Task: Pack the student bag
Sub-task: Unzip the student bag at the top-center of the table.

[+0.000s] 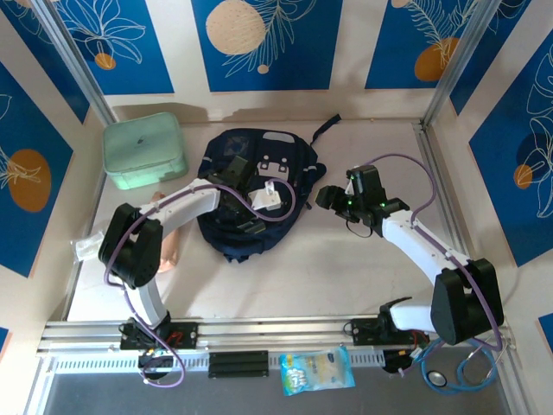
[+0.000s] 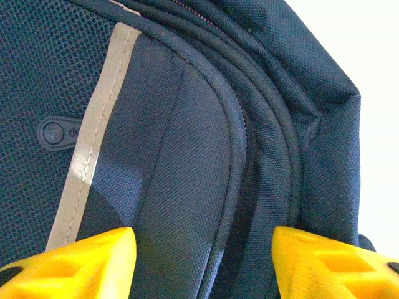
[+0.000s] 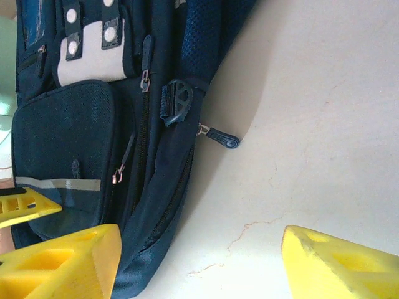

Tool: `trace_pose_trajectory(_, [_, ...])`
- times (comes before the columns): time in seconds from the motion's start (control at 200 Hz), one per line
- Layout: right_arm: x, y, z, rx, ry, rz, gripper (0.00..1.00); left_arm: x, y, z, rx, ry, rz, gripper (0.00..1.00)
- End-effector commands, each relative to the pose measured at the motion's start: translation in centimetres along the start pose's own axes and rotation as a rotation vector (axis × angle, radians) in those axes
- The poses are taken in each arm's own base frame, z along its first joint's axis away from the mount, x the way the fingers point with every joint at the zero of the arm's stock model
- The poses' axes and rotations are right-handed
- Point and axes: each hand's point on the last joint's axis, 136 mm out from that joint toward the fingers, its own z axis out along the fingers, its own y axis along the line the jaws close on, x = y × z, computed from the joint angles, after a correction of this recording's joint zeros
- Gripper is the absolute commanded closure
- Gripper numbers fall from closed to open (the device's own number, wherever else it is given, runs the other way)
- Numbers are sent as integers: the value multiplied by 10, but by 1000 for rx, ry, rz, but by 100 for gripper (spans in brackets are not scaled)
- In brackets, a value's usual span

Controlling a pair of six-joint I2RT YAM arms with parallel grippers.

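The left arm is reaching forward and to the right from its base. Its left gripper (image 2: 202,261) is hovering close over the near end of the student bag (image 1: 294,160), jaws standing apart with a zip seam between them. The bag is lying front up at mid-table, its long axis running near to far and its top pointing at the back wall. The right arm is bending leftward, with the right gripper (image 3: 199,268) gaping wide over the table (image 3: 312,124), just beside the bag's right edge.

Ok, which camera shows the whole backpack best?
Top external: the student bag lies in full outline, the left arm crossing it. Left wrist: a close-up of its pale stripe and zipper seam; right wrist shows its front pockets and zipper pulls.
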Motion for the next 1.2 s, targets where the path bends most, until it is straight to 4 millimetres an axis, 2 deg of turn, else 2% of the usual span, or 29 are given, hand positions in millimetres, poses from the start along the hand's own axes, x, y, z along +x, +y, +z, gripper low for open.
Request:
trace_pose_trajectory(0.0, [-6, 6, -8, -19, -13, 25, 31, 3, 12, 9, -55, 50, 29, 45])
trace_pose_trajectory(0.045, [-5, 7, -8, -24, -10, 28, 31, 5, 18, 9, -86, 66, 33, 46])
trace_pose_trajectory(0.17, [-4, 10, -9, -39, -4, 25, 31, 1, 16, 10, -77, 44, 52, 50])
trace_pose_trajectory(0.22, [-3, 11, -9, -46, -5, 25, 30, -2, 17, 9, -80, 35, 51, 56])
trace_pose_trajectory(0.29, [-1, 13, -7, -68, 2, 21, 30, -6, 18, 5, -88, 18, 41, 69])
trace_pose_trajectory(0.41, [1, 26, -5, -134, 25, 1, 30, -25, 11, -13, -82, -87, 55, 85])
trace_pose_trajectory(0.59, [-8, 43, 2, -203, 32, -10, 30, -45, 2, -48, -107, -220, 66, 100])
trace_pose_trajectory(0.735, [-22, 60, 15, -262, 43, -16, 30, -55, -5, -70, -122, -312, 73, 100])
trace_pose_trajectory(0.87, [-45, 81, 29, -338, 31, -36, 31, -54, -13, -76, -107, -344, 58, 100])
trace_pose_trajectory(0.98, [-61, 84, 50, -352, 44, -23, 34, -53, -18, -76, -98, -368, 40, 100])
trace_pose_trajectory(1.196, [-72, 79, 99, -301, 130, -47, 40, -48, -29, -76, -62, -381, 34, 100])
